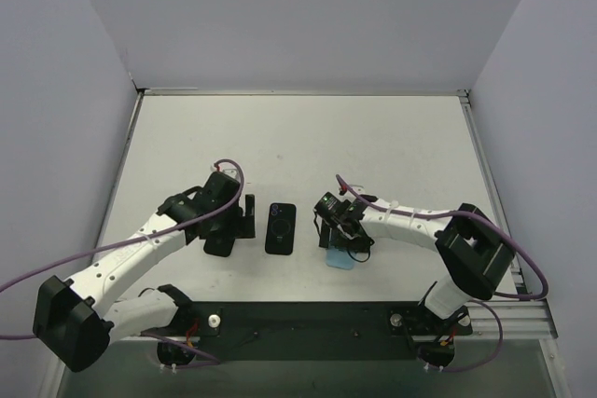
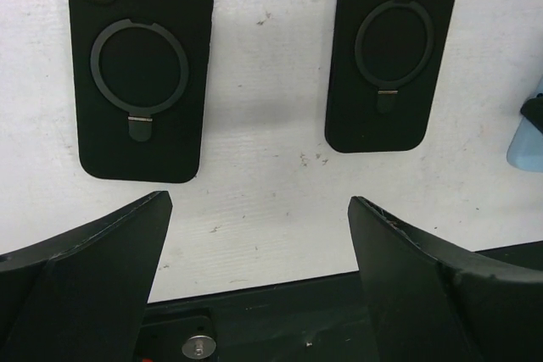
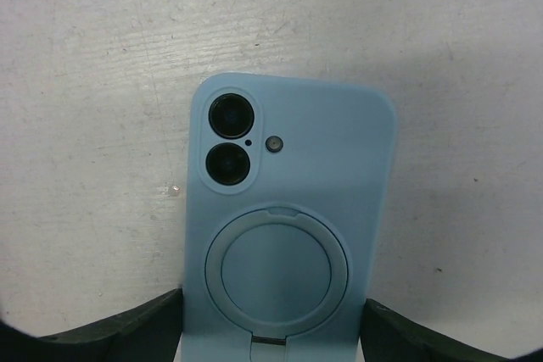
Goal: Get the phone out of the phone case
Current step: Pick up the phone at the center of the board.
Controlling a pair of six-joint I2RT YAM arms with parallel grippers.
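R pincer (image 3: 273, 320) straddles lower end of phone (image 3: 229, 163) in blue case (image 3: 339, 175), flat, face-down on desk (image 3: 102, 82); gripped or just beside: cannot tell. Case likely soft, grippy; phone stiff, fragile. Hold long edges, peel a corner. L pincer (image 2: 259, 209) wide open, empty, nr two black-cased phones (image 2: 142, 82) (image 2: 394, 65).

text: none legible | phone case (image 3: 293, 209): no readable marking | brands, numbers: none
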